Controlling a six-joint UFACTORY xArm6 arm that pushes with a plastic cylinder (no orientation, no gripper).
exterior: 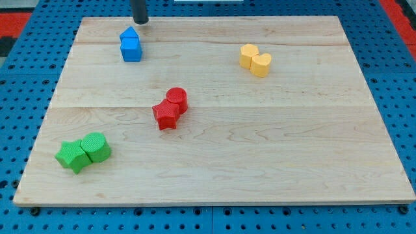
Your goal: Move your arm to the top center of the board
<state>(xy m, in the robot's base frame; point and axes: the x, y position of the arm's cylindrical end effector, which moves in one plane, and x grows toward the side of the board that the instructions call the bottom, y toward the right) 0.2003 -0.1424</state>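
Observation:
My tip (140,21) rests at the top edge of the wooden board (260,149), left of centre. Just below it and slightly to the view's left stand two blue blocks (130,45) touching each other, the upper one with a pointed top. Two yellow blocks (255,60) sit together at the upper right, one of them heart-shaped. A red cylinder (177,99) touches a red star-shaped block (166,115) near the middle. Two green blocks (83,152) lie together at the lower left, one of them star-shaped.
The board lies on a blue perforated surface (26,78). A red area (400,10) shows at the view's top right corner, another at the top left.

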